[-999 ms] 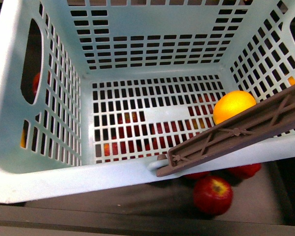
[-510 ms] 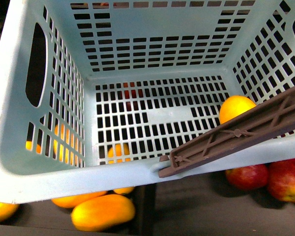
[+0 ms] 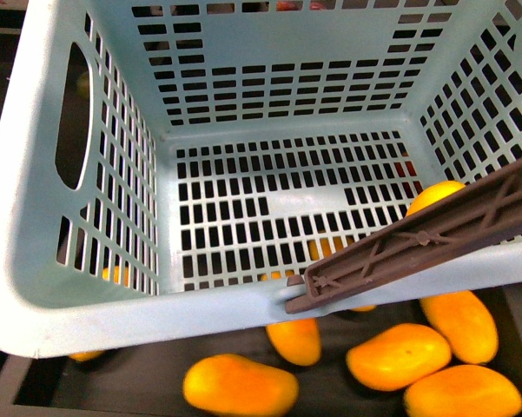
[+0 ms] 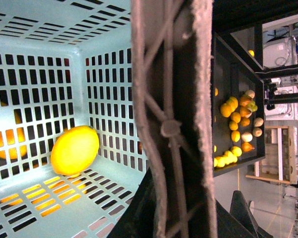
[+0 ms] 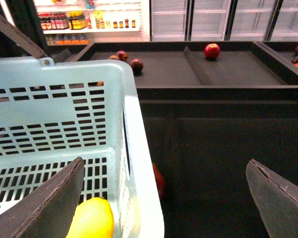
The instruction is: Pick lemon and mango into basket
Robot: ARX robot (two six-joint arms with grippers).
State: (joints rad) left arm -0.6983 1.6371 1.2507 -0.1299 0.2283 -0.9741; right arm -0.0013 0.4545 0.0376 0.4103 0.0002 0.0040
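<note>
The teal basket (image 3: 78, 295) fills the front view, held above a dark bin. One lemon (image 3: 434, 198) lies on its slotted floor at the right, partly behind the brown handle (image 3: 417, 239). It also shows in the left wrist view (image 4: 74, 149) and the right wrist view (image 5: 91, 218). Several mangoes (image 3: 399, 356) lie in the bin below the basket's near rim. My left gripper (image 4: 188, 218) is shut on the handle (image 4: 171, 119). My right gripper (image 5: 163, 203) is open and empty, straddling the basket's rim (image 5: 134, 148). Neither gripper shows in the front view.
More mangoes (image 3: 241, 387) show below and through the basket's floor slots. Beyond the basket, the right wrist view shows dark divided bins with red apples (image 5: 211, 50) and shelves behind. A far tray of mixed fruit (image 4: 235, 124) shows in the left wrist view.
The basket has travelled from above red apples to above the mangoes. The lemon has shifted right on the basket floor and sits further behind the handle.
</note>
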